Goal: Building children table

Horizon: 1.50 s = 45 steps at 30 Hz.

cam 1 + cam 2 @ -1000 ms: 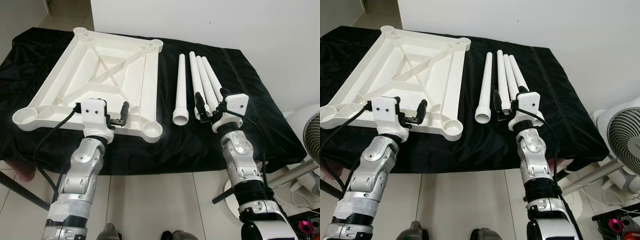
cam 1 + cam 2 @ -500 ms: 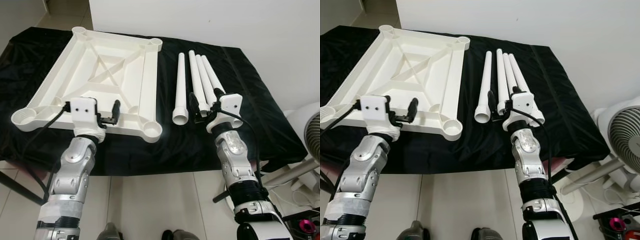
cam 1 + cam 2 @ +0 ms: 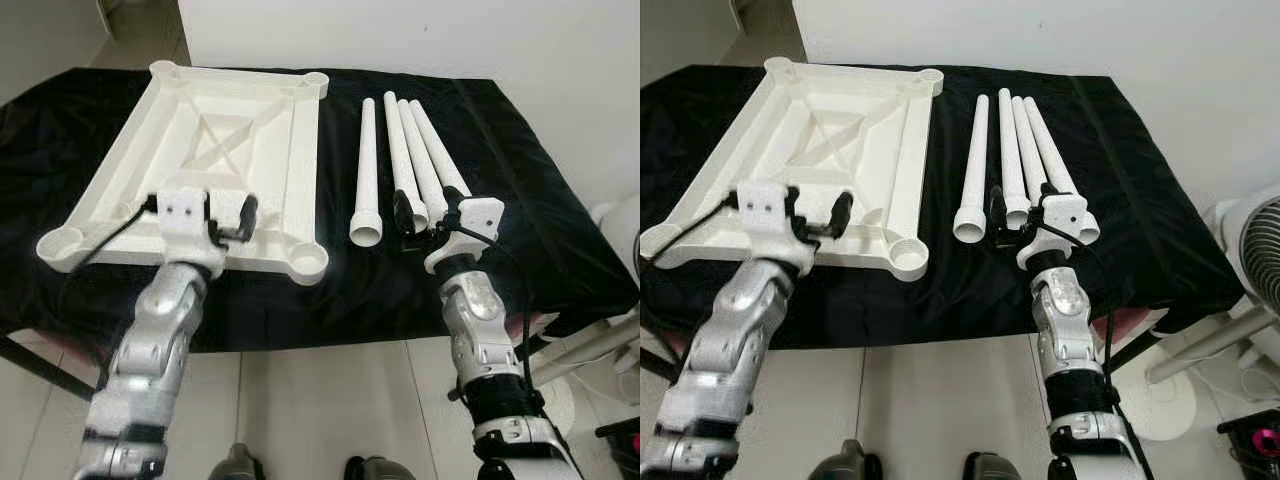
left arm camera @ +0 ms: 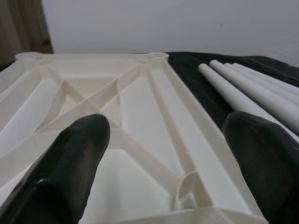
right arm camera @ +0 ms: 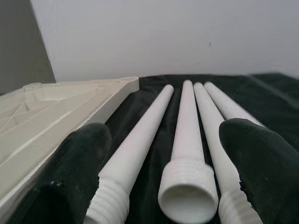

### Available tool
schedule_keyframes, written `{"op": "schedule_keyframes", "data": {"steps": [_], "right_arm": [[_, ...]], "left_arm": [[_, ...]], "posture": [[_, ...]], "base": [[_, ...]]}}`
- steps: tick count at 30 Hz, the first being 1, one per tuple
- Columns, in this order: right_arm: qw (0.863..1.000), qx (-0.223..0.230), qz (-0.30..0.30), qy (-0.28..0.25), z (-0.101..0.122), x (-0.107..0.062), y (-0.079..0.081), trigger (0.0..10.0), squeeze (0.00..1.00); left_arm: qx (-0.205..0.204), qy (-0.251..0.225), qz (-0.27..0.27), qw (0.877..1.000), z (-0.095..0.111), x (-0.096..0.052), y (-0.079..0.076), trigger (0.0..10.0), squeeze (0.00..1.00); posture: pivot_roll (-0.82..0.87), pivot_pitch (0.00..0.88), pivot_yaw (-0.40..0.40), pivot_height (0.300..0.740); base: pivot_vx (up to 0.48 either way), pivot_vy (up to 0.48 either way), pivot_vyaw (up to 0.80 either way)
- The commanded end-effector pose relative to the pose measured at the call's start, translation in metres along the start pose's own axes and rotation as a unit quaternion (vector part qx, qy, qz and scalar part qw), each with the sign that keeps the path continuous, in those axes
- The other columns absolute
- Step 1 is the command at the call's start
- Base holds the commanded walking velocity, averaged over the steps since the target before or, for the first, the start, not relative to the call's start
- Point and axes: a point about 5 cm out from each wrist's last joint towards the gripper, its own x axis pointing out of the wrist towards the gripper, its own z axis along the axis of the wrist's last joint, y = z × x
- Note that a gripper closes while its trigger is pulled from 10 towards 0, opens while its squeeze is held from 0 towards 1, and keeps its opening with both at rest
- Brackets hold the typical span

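The right gripper [image 3: 425,212] covers the near ends of the two rightmost table legs [image 3: 432,160]. The left gripper [image 3: 228,214] hides part of the tabletop's [image 3: 215,140] near rim. The fan [image 3: 1252,230] is cut by the right edge, and the black cloth [image 3: 520,160] by the left edge.
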Motion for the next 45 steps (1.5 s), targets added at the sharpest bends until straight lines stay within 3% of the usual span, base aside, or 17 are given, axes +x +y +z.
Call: {"op": "schedule_keyframes", "data": {"steps": [1,3,6,10,12,20,26,30,35,39,45], "right_arm": [[1.000,0.010,-0.007,0.012,-0.003,-0.003,-0.002,10.0,0.00],[1.000,0.009,-0.004,0.017,-0.005,-0.005,-0.001,10.0,0.00],[1.000,0.012,0.001,0.028,-0.009,-0.007,0.001,10.0,0.00],[0.999,0.006,0.016,0.030,-0.009,-0.008,0.004,10.0,0.00],[0.999,0.003,0.022,0.031,-0.008,-0.007,0.004,10.0,0.00],[0.998,-0.003,0.052,0.039,-0.009,0.005,0.014,10.0,0.00],[0.997,-0.013,0.070,0.042,-0.006,0.026,0.021,10.0,0.00],[0.996,-0.013,0.075,0.042,-0.004,0.030,0.023,10.0,0.00],[0.996,-0.019,0.079,0.041,-0.005,0.029,0.024,10.0,0.00],[0.998,-0.030,0.045,0.017,0.000,0.020,0.010,10.0,0.00],[0.999,-0.046,0.002,-0.016,0.008,0.008,-0.006,10.0,0.00]], "left_arm": [[0.002,0.014,-0.109,0.994,-0.004,-0.001,-0.011,10.0,0.00],[-0.014,0.016,-0.149,0.989,-0.001,-0.004,-0.017,10.0,0.00],[-0.003,0.020,-0.213,0.977,-0.002,-0.012,-0.024,10.0,0.00],[-0.024,0.029,-0.215,0.976,-0.003,-0.013,-0.027,10.0,0.00],[-0.039,0.031,-0.235,0.971,-0.002,-0.017,-0.037,10.0,0.00],[-0.042,0.032,-0.240,0.969,-0.006,-0.021,-0.046,10.0,0.00],[-0.032,0.017,-0.189,0.981,-0.005,-0.018,-0.041,10.0,0.00],[-0.030,0.011,-0.156,0.987,-0.006,-0.015,-0.033,10.0,0.00],[-0.027,0.008,-0.124,0.992,-0.007,-0.014,-0.024,10.0,0.00],[-0.019,0.009,-0.022,1.000,-0.012,-0.008,-0.003,10.0,0.00],[-0.006,0.006,-0.001,1.000,-0.013,-0.011,0.002,10.0,0.00]], "posture": [[0.01,0.062,0.062,0.740],[-0.01,0.077,0.068,0.740],[-0.03,0.085,0.075,0.740],[-0.04,0.093,0.082,0.740],[-0.03,0.084,0.059,0.740],[-0.01,0.063,0.004,0.740],[0.02,0.029,-0.044,0.740],[0.03,0.018,-0.058,0.740],[0.03,0.015,-0.068,0.740],[0.03,0.031,-0.067,0.740],[0.03,0.053,-0.064,0.740]], "base": [[0.000,0.000,0.00],[0.000,0.000,0.00],[0.000,0.000,0.00],[0.000,0.000,0.00],[0.000,0.000,0.00],[0.000,0.000,0.00],[0.000,0.000,0.00],[0.000,0.000,0.00],[0.000,0.000,0.00],[0.000,0.000,0.00],[0.000,0.000,0.00]]}}
